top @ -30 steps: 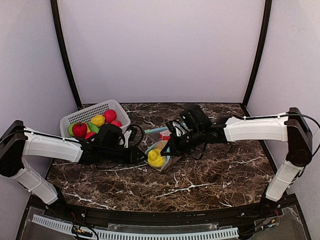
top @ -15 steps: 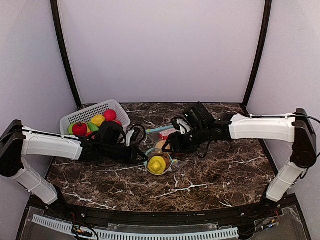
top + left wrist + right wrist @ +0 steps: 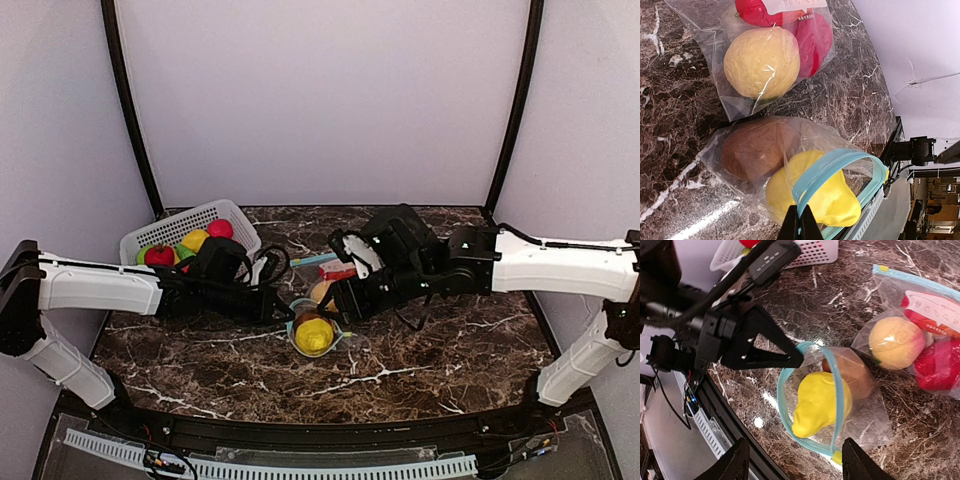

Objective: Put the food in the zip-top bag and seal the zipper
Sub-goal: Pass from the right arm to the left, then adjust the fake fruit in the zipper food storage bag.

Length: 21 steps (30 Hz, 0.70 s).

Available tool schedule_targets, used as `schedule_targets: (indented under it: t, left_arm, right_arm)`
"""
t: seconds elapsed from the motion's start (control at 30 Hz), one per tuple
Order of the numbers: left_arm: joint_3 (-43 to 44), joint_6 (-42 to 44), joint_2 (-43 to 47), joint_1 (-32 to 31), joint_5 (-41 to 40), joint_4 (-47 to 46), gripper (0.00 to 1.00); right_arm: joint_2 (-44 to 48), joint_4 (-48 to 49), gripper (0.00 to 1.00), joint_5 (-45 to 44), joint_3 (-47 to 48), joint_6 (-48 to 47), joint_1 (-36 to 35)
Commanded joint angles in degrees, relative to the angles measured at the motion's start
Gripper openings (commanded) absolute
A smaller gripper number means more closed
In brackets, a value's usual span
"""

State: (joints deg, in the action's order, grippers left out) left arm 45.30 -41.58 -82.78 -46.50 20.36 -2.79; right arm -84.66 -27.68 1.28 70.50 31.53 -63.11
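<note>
A clear zip-top bag [image 3: 313, 335] with a teal zipper rim [image 3: 832, 165] lies mid-table, its mouth gaping. Inside it are a yellow toy fruit [image 3: 817, 402] and a brown one [image 3: 852, 372], both also plain in the left wrist view: yellow [image 3: 835, 202], brown [image 3: 752, 150]. My left gripper [image 3: 800, 220] is shut on the teal rim at the bag's left side [image 3: 285, 312]. Just above the bag, my right gripper [image 3: 795, 442] is open and holds nothing, its fingers straddling the bag's mouth [image 3: 340, 300]. More food sits in the basket: a red apple [image 3: 158, 257] and a yellow piece [image 3: 195, 240].
A second clear bag [image 3: 920, 340] with a peach-coloured fruit and red pieces lies just behind the first. The white lattice basket [image 3: 185, 225] stands at the back left, behind my left arm. The table's front edge [image 3: 735, 440] is clear of my right gripper.
My right gripper let go of the bag and opened, and the arm moved further right. My left gripper closed on the zipper rim. The bag's mouth now gapes wider.
</note>
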Motion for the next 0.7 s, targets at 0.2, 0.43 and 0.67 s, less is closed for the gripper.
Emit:
schedule_targets:
  t: [0.2, 0.43, 0.67]
  left_arm:
    - [1.42, -0.56, 1.94, 0.01, -0.15, 2.46, 0.01]
    - [1.28, -0.44, 2.11, 0.01, -0.13, 2.46, 0.01]
    - [1.73, 0.59, 3.06, 0.13, -1.43, 4.95, 0.01]
  right_arm:
    - [-9.58, 4.54, 0.47, 2.09, 4.85, -3.16, -4.11]
    - [-17.41, 6.31, 0.43, 3.18, 8.56, -3.32, -4.29]
    - [-21.66, -0.10, 0.37, 0.63, 10.93, -1.90, -4.21]
